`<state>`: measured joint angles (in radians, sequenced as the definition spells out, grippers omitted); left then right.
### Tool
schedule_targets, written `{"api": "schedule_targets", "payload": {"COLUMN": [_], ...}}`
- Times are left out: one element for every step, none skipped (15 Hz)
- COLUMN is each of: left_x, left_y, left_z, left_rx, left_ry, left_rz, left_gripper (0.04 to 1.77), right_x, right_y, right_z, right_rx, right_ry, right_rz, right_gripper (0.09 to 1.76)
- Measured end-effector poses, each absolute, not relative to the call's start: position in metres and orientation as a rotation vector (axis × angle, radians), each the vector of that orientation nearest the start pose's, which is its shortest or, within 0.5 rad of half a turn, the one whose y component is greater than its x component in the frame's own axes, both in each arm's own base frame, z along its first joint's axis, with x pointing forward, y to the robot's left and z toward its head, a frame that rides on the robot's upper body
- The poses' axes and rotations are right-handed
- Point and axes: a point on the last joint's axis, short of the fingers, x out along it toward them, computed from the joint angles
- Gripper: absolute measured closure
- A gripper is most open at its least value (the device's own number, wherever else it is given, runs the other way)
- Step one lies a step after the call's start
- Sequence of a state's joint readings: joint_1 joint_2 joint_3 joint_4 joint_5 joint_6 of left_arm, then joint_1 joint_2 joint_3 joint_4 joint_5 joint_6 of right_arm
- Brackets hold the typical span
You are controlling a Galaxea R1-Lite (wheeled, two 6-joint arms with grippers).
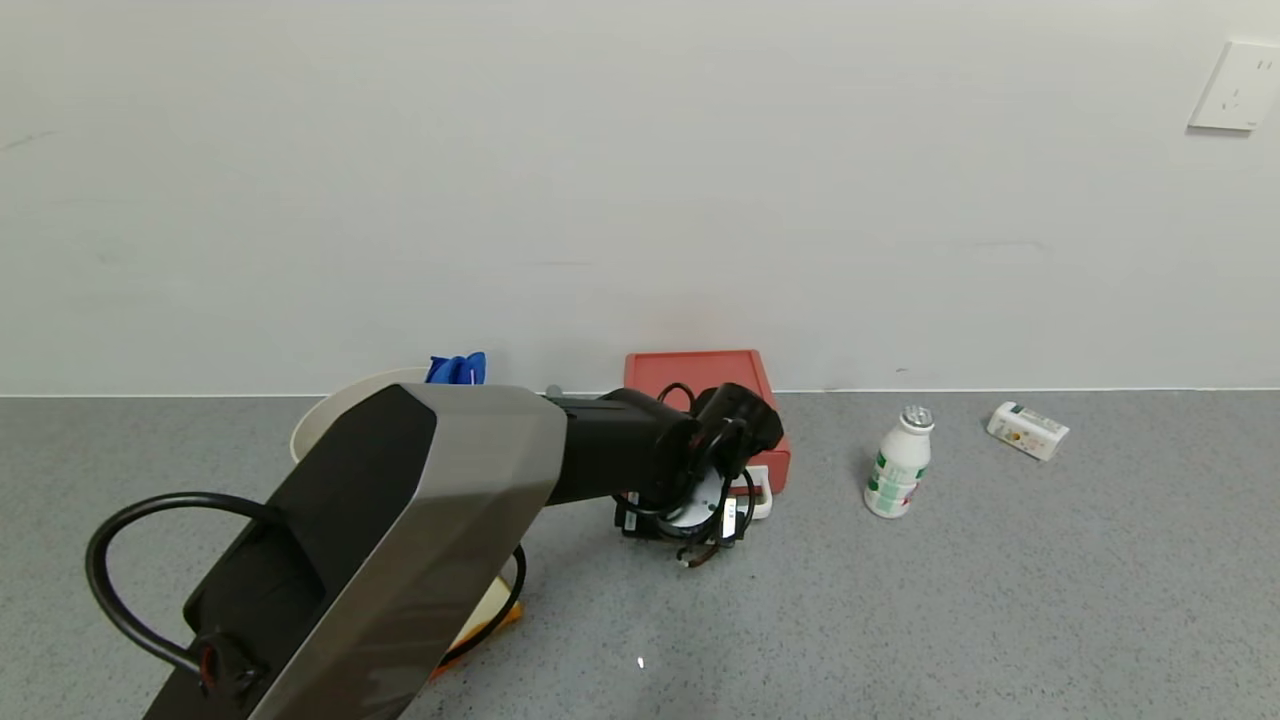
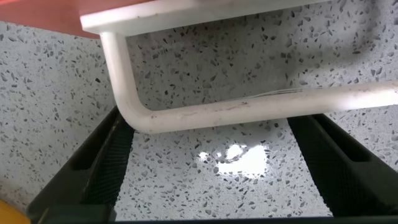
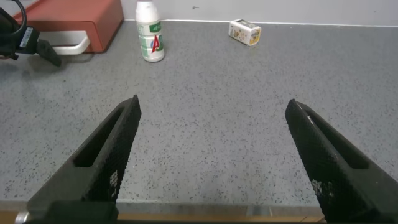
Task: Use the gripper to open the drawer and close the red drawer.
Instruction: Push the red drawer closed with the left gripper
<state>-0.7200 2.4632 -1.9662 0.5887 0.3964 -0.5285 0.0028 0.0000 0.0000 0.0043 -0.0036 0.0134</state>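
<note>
The salmon-red drawer [image 1: 700,375] stands against the wall, its white loop handle [image 1: 762,495] facing the front. My left gripper [image 1: 735,512] hangs over that handle, pointing down at the table. In the left wrist view the handle's bar [image 2: 249,111] runs across between the two black fingers [image 2: 106,162], which stand wide apart, one on each side, not touching it; the drawer's red edge [image 2: 37,15] shows behind. My right gripper [image 3: 212,104] is open and empty over bare table, out of the head view. From there the drawer [image 3: 74,15] looks pushed in.
A beige bowl [image 1: 335,410] with a blue thing [image 1: 457,369] behind it sits left of the drawer, partly hidden by my left arm. A white bottle [image 1: 898,462] stands to the drawer's right and a small carton [image 1: 1027,430] lies farther right.
</note>
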Motion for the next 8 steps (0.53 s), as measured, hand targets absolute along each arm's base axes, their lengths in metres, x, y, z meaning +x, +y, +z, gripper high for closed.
{"api": "schedule_targets", "payload": {"left_x": [0.359, 0.359, 0.357, 0.355, 0.352, 0.348, 0.344, 0.340], "left_y": [-0.303, -0.303, -0.302, -0.302, -0.300, -0.297, -0.294, -0.291], "left_z": [0.082, 0.082, 0.082, 0.084, 0.088, 0.093, 0.100, 0.110], "left_rx": [0.090, 0.092, 0.100, 0.106, 0.119, 0.134, 0.146, 0.155], "left_ry": [0.956, 0.958, 0.965, 0.970, 0.984, 1.001, 1.012, 1.015], "left_rz": [-0.037, -0.035, -0.033, -0.032, -0.029, -0.023, -0.022, -0.027], "left_gripper": [0.09, 0.09, 0.09, 0.09, 0.09, 0.09, 0.09, 0.09], "right_x": [-0.023, -0.023, -0.023, -0.023, -0.023, -0.023, -0.023, -0.023], "right_y": [0.000, 0.000, 0.000, 0.000, 0.000, 0.000, 0.000, 0.000], "right_z": [0.075, 0.075, 0.075, 0.075, 0.075, 0.075, 0.075, 0.075], "right_rx": [0.013, 0.013, 0.013, 0.013, 0.013, 0.013, 0.014, 0.013], "right_ry": [0.004, 0.004, 0.004, 0.005, 0.004, 0.004, 0.004, 0.004], "right_rz": [0.000, 0.000, 0.000, 0.000, 0.000, 0.000, 0.000, 0.000], "right_gripper": [0.14, 0.14, 0.14, 0.14, 0.14, 0.14, 0.14, 0.14]}}
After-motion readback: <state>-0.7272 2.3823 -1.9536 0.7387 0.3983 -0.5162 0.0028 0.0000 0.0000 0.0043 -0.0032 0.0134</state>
